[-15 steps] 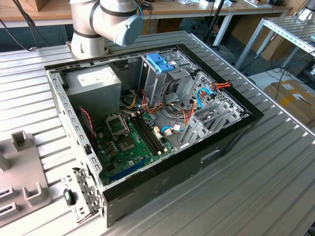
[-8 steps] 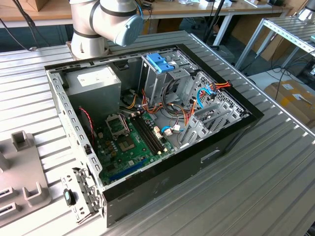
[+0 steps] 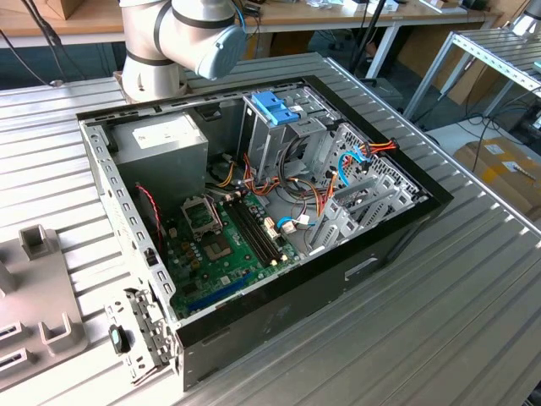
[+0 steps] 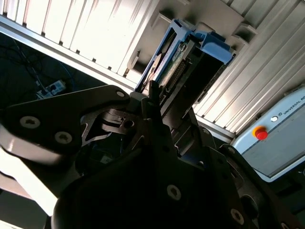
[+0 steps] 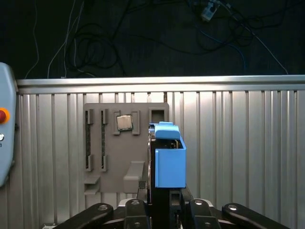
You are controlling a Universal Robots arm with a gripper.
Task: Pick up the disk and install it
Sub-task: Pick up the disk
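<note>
Now | first wrist view: gripper (image 5: 162,202) pinching disk (image 5: 169,162) edge-on | second wrist view: connector edge (image 4: 183,64) | exterior view: computer case (image 3: 279,317)

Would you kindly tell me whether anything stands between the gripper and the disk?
Nothing visible does. In the first wrist view the disk sits in the gripper, held between its jaws; the grey holder plate and the ribbed table lie behind it.
</note>
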